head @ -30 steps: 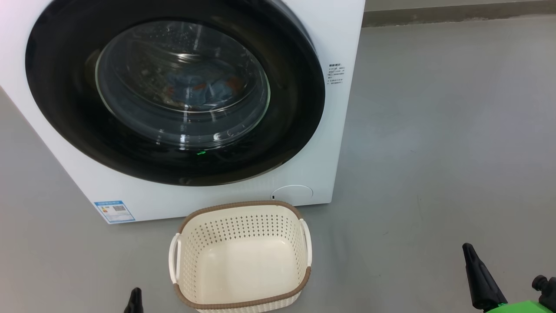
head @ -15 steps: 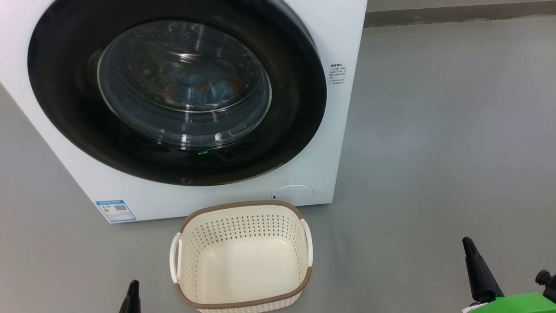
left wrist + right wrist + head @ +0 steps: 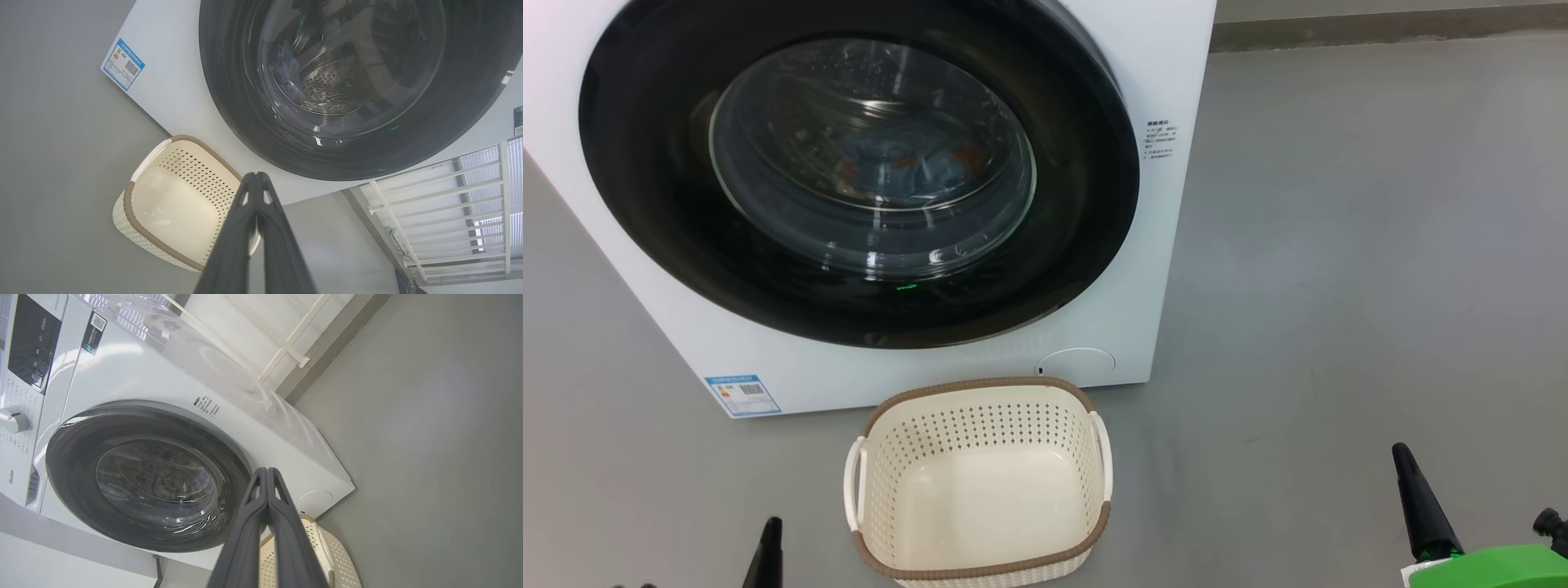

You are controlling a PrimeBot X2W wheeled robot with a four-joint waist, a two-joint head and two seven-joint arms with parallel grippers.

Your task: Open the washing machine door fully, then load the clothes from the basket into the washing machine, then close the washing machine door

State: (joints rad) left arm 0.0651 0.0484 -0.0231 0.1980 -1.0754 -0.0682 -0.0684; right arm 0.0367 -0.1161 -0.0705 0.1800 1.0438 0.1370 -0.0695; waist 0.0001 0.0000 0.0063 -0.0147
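- The washing machine door (image 3: 1086,204) sits flush against the white front of the washing machine (image 3: 1172,73). The clothes (image 3: 907,163) show as a blue and orange heap behind the glass, low in the drum. The basket (image 3: 980,385) stands on the floor (image 3: 1339,245) just in front of the machine, with nothing in it.
- The left claw (image 3: 256,176) has its two fingers pressed tip to tip and holds nothing. It is in the air, back from the basket and to its left. The right claw (image 3: 267,470) is closed the same way, also unladen, and well off to the basket's other side.
- The task looks all but finished; what is left is to make sure the latch has caught.
- If a push is needed, closed fingertips should press the black ring, not the bulging window, and squarely, since the glossy surface would let a slanted tip skid. Which side the hinge is on cannot be told.
- The door is hard, mirror-slick plastic around domed clear glass, and the drum behind it is perforated steel. The basket is light, stiff, hole-punched plastic with a woven-looking brown rim and is easily knocked. The floor is smooth matte grey.
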